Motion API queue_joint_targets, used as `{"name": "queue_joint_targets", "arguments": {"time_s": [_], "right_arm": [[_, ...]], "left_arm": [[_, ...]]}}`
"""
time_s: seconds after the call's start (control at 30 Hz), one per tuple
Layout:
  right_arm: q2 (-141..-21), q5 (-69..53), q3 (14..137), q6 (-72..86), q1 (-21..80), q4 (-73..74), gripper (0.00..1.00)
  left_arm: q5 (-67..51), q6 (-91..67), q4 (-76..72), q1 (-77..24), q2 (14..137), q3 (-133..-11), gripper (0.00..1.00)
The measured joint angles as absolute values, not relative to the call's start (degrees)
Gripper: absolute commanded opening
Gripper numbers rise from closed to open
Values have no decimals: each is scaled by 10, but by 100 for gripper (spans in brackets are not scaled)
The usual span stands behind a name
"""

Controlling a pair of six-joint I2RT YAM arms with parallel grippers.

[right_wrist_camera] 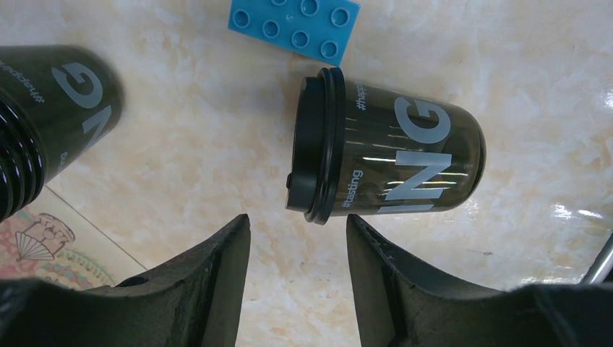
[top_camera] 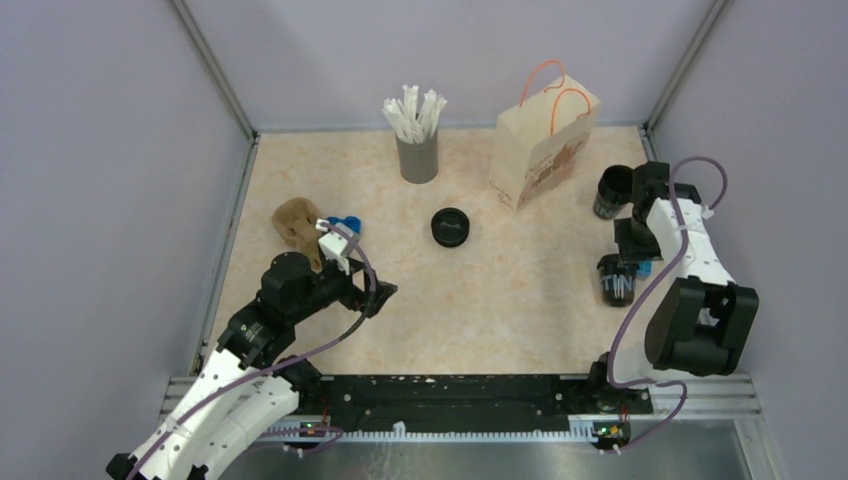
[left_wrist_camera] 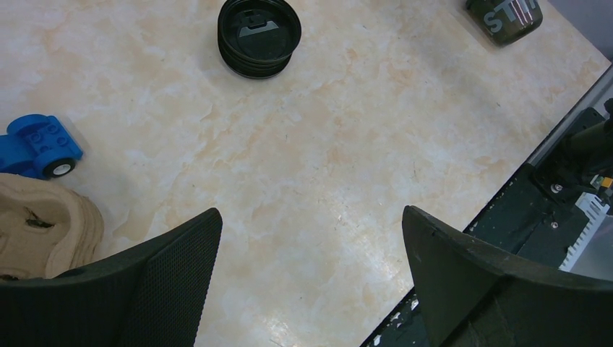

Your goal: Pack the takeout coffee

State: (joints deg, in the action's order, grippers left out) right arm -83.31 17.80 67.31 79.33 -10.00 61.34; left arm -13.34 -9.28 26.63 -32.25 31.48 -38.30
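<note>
Glossy plastic cup (right_wrist_camera: 405, 155), smooth marbled tabletop (right_wrist_camera: 209, 123)

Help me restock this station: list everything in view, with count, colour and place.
lidded cup: one, black, right side
paper bag: one, tan, back right
cup stack: one, black, right edge beside paper bag
lids: small stack, black, centre
straw holder: one, grey, white straws, back centre
brick: one, blue, by lidded cup
toy car: one, blue, left
cardboard carrier: one, tan, beside toy car
left gripper: one, black, open, near left
right gripper: one, black, open, near lidded cup
</note>
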Motion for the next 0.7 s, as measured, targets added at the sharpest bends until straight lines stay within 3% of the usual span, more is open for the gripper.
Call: {"name": "queue_joint_targets", "arguments": {"time_s": [0.37, 0.7], "right_arm": [[-865, 167, 673, 801, -123, 619, 46], [-888, 150, 683, 799, -125, 630, 24]], "left_arm": [[-125, -93, 267, -322, 312, -383, 99], [-115, -93, 267, -322, 308, -383, 99]]}}
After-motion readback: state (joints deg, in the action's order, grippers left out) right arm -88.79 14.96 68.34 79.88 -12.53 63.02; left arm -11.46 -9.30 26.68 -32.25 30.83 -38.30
